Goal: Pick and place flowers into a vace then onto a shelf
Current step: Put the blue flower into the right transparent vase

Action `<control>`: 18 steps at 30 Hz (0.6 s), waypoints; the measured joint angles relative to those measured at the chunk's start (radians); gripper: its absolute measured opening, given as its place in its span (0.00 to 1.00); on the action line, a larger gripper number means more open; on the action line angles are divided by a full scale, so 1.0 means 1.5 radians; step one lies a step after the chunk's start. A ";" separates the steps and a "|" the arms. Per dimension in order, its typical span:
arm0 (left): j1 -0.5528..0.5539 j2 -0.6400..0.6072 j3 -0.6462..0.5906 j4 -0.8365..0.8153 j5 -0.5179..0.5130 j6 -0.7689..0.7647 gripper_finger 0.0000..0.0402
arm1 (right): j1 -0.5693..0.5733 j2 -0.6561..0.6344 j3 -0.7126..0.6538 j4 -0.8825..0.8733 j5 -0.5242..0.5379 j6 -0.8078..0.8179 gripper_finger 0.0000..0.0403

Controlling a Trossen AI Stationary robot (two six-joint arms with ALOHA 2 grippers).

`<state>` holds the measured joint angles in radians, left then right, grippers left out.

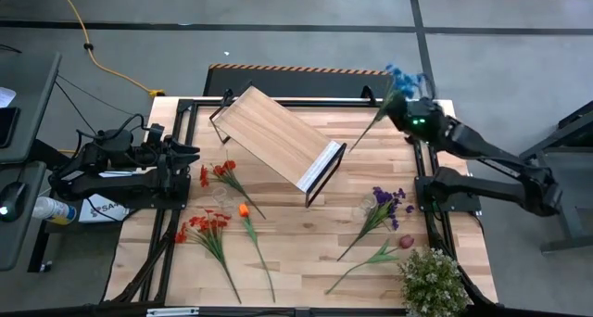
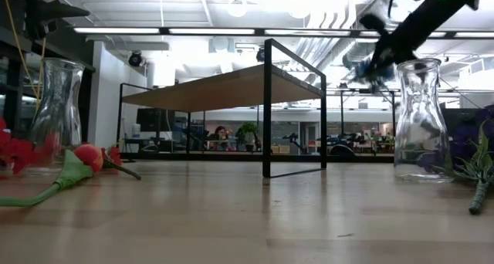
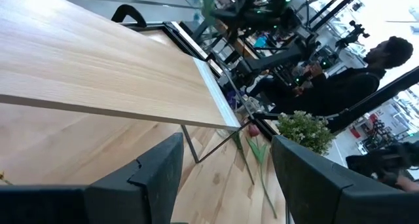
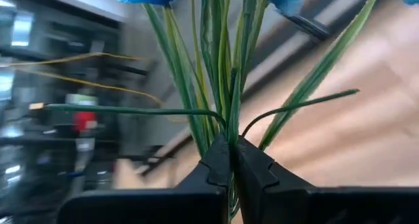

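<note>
High view: right gripper point(image 1: 414, 116) is clamping the blue flower point(image 1: 400, 79) by its stem, raised beside the shelf point(image 1: 278, 139) | left gripper point(image 1: 190, 153) is waiting opposite, fingers apart | stem is looking light, springy, best pinched low.

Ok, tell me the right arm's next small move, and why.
Probably carry the blue flower over the clear vase on the right and lower its stem in. The right claw is shut on the stems, lifted near the table's far right corner, and that vase looks empty.
</note>
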<state>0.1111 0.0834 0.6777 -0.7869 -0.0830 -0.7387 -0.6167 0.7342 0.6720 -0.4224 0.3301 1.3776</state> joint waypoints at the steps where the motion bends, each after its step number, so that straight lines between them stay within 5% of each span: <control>1: 0.000 0.000 0.000 0.000 0.000 0.000 0.66 | 0.000 -0.015 0.000 0.016 0.001 -0.018 0.00; 18: 0.000 0.000 0.000 0.000 0.000 -0.019 0.66 | 0.000 -0.181 0.000 0.143 -0.170 -0.273 0.00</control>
<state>0.1111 0.0834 0.6777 -0.7873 -0.0830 -0.7677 -0.6163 0.4626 0.6724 -0.2074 0.0744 0.9684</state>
